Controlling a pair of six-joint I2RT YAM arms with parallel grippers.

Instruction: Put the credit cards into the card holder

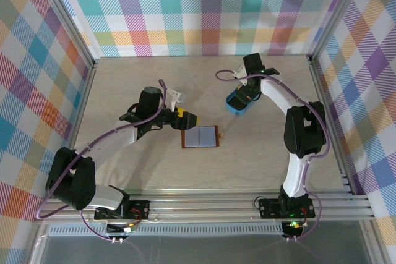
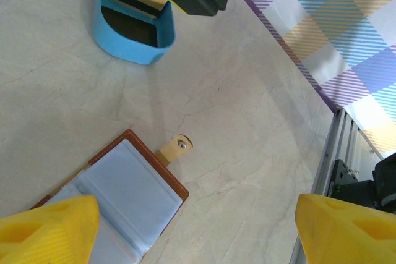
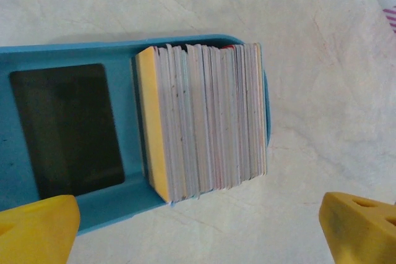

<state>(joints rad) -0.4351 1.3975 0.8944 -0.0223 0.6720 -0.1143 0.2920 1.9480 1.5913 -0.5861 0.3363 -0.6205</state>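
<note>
While ahead of right jaws, credit cards in tray

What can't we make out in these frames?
Top external: blue tray partly under the right arm; its contents hidden.
Left wrist: card holder cut off by the bottom edge and a yellow finger.
Right wrist: credit cards stand edge-on; count and faces unreadable; tray's left end cut off.

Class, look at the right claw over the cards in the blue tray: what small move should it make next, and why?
Probably lower the right claw onto the credit cards and pinch one. Its jaws stand open with nothing held, the cards stand on edge in the blue tray, and the card holder lies open.
</note>
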